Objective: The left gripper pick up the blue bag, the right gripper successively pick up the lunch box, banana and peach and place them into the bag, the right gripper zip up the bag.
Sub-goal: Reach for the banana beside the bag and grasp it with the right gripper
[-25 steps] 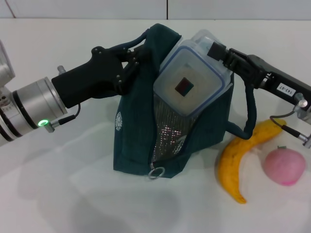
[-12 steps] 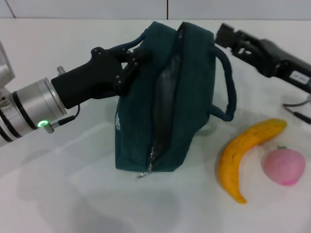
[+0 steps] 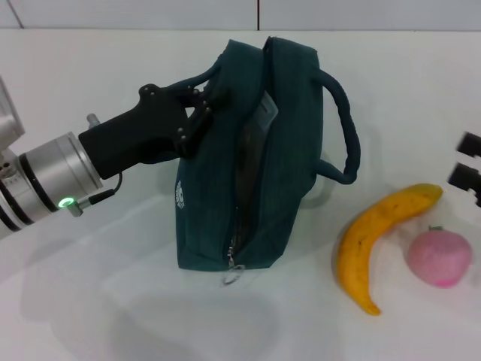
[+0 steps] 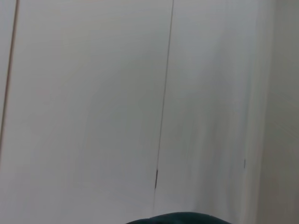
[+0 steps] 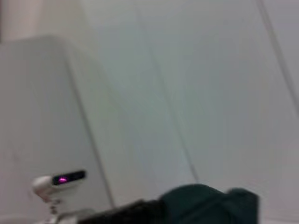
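The dark teal-blue bag [image 3: 255,165] stands on the white table with its zip open along the top and front. My left gripper [image 3: 197,105] is shut on the bag's near handle and holds the bag up. The lunch box is inside the bag, with an edge showing through the open zip. The yellow banana [image 3: 376,241] lies right of the bag, and the pink peach [image 3: 440,258] lies beside it. My right gripper [image 3: 467,160] shows only as two black fingertips at the right edge, apart and empty, above the peach. The right wrist view shows the bag's top [image 5: 210,205] from afar.
The bag's second handle [image 3: 344,128] loops out toward the right. The zip pull [image 3: 233,274] hangs at the bag's lower front. The white table [image 3: 113,301] stretches in front and to the left. My left arm's wrist light [image 5: 65,178] shows in the right wrist view.
The lunch box went from the bag's mouth down inside with only an edge still in sight. My right gripper let go and drew back to the right edge. The bag's opening has narrowed.
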You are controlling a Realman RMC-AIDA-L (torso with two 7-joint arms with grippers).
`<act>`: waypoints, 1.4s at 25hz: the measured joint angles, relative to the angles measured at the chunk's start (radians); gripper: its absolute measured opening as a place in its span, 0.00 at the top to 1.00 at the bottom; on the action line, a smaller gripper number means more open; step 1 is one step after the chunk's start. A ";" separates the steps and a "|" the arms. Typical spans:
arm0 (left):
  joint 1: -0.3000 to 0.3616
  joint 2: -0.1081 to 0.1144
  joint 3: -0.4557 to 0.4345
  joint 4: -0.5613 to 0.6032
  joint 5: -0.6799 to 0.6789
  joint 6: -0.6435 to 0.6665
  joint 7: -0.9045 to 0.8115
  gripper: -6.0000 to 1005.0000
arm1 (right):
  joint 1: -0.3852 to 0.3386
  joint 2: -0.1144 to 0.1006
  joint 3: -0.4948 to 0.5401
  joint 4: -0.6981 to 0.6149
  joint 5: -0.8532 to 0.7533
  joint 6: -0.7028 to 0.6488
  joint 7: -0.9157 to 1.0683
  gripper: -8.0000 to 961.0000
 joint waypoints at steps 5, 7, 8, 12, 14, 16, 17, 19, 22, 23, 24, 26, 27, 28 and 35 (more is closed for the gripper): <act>0.003 0.000 0.000 -0.003 0.003 0.000 0.000 0.95 | -0.029 -0.001 0.003 -0.007 -0.004 0.060 0.008 0.30; 0.000 0.000 0.001 -0.003 0.005 0.000 0.000 0.95 | -0.025 -0.001 -0.004 -0.029 -0.017 0.073 0.022 0.28; -0.003 0.000 0.003 -0.003 0.006 -0.001 0.000 0.95 | -0.021 0.000 -0.007 -0.051 -0.029 0.079 0.041 0.28; -0.014 0.000 0.004 -0.003 0.003 -0.012 0.000 0.95 | 0.005 0.003 -0.068 -0.204 -0.058 0.159 0.203 0.25; -0.016 -0.001 0.003 -0.003 -0.004 -0.016 0.001 0.95 | 0.029 -0.001 -0.147 -0.308 -0.083 0.238 0.307 0.20; -0.016 -0.001 0.002 -0.004 -0.009 -0.019 0.000 0.95 | 0.072 -0.005 -0.218 -0.412 -0.154 0.288 0.403 0.15; -0.016 -0.001 0.002 -0.006 -0.011 -0.024 0.001 0.95 | 0.099 -0.007 -0.246 -0.466 -0.194 0.296 0.440 0.12; -0.021 -0.001 0.001 -0.015 -0.017 -0.035 0.002 0.95 | 0.183 -0.007 -0.297 -0.568 -0.307 0.279 0.503 0.12; -0.034 -0.002 0.000 -0.040 -0.041 -0.047 0.014 0.95 | 0.255 -0.012 -0.328 -0.592 -0.376 0.261 0.535 0.12; -0.035 -0.002 0.000 -0.046 -0.050 -0.048 0.019 0.95 | 0.292 -0.015 -0.342 -0.590 -0.405 0.252 0.549 0.12; -0.036 -0.002 0.000 -0.049 -0.058 -0.048 0.024 0.95 | 0.329 -0.018 -0.356 -0.586 -0.439 0.241 0.566 0.12; -0.036 -0.001 0.000 -0.050 -0.066 -0.049 0.026 0.95 | 0.386 -0.020 -0.378 -0.577 -0.493 0.221 0.588 0.12; -0.037 -0.002 0.000 -0.050 -0.070 -0.049 0.026 0.95 | 0.414 -0.018 -0.391 -0.574 -0.519 0.208 0.596 0.12; -0.037 -0.002 0.000 -0.050 -0.075 -0.049 0.026 0.95 | 0.426 -0.016 -0.400 -0.574 -0.534 0.197 0.597 0.12; -0.019 -0.002 0.000 -0.053 -0.120 -0.049 0.024 0.95 | 0.478 -0.020 -0.546 -0.574 -0.598 0.165 0.583 0.12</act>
